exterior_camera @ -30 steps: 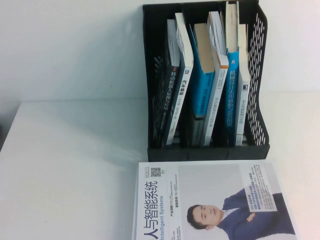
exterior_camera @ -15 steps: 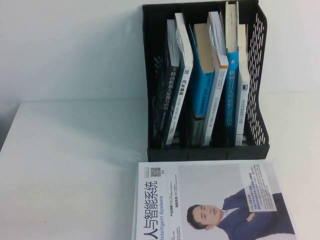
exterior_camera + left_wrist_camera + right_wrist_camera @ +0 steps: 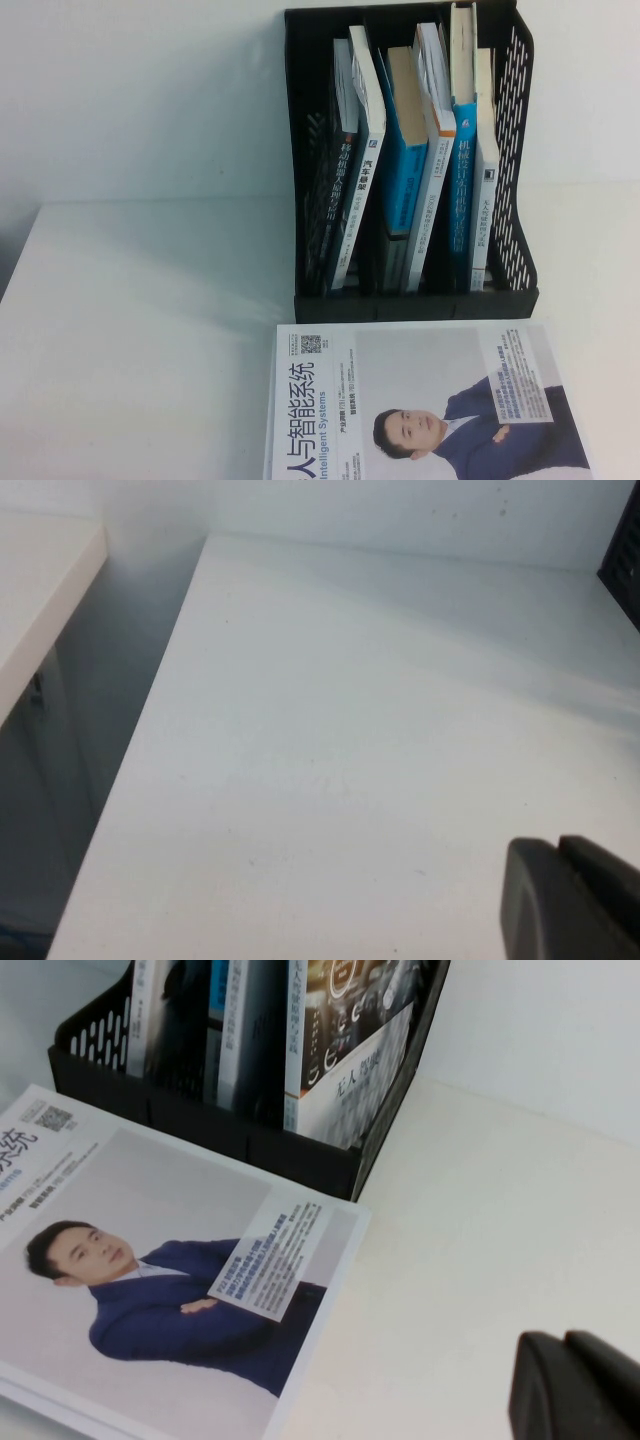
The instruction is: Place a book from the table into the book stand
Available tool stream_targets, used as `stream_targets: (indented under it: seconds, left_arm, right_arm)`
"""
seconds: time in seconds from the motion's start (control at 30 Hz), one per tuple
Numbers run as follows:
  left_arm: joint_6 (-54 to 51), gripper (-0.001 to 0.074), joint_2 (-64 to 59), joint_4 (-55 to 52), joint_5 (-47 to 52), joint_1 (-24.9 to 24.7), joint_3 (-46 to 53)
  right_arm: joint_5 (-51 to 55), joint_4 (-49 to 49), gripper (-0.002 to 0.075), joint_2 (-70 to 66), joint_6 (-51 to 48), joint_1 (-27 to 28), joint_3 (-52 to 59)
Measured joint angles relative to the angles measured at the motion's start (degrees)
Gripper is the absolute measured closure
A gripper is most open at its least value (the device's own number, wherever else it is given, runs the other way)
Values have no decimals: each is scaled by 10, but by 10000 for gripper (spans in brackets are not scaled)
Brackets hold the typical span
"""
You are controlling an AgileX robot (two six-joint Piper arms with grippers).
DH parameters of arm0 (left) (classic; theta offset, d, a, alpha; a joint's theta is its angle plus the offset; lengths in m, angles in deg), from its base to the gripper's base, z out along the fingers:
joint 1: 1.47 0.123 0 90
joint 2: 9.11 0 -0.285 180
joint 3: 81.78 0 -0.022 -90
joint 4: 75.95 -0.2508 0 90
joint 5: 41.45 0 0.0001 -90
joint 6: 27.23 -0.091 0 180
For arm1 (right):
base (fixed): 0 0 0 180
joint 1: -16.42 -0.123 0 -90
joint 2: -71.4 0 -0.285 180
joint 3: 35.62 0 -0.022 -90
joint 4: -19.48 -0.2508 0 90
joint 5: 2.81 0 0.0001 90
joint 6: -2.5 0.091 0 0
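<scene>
1. Only a dark corner of each shows in its own wrist view, but the jaws of the left gripper point(image 3: 572, 900) and the right gripper point(image 3: 580, 1385) are shut. Neither visibly holds anything. Both hang above the worktop point(image 3: 140, 340) at its near side, and neither appears in the high view.
2. Nearest on the worktop lies the suit-cover book point(image 3: 430, 400), flat, just in front of the stand point(image 3: 300, 150). It is not the one I am after.
3. The book point(image 3: 345, 1055) is upright in the stand's rightmost slot, next to a blue book, clear of the perforated wall. Its white spine faces me and its long axis runs up and back, so I judge the placing already done.
4. That slot lies ahead of the right gripper, beyond the suit-cover book's far corner. The right arm is clearly the nearer; the left sits well apart over bare worktop.
5. The right wrist view shows the book's dark circular cover graphic. The high view gives only its spine point(image 3: 484, 190) beside the blue books point(image 3: 404, 170). The left wrist view catches just a sliver of the stand.
</scene>
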Motion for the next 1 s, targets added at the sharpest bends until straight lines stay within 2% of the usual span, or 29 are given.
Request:
stream_targets:
  seconds: [0.8,1.0]
  left_arm:
    - [0,737,0,0,-1,0,0]
    - [0,737,0,0,-1,0,0]
  right_arm:
    - [0,0,729,4,0,1,0]
    - [-25,-4,729,48,-9,51,8]
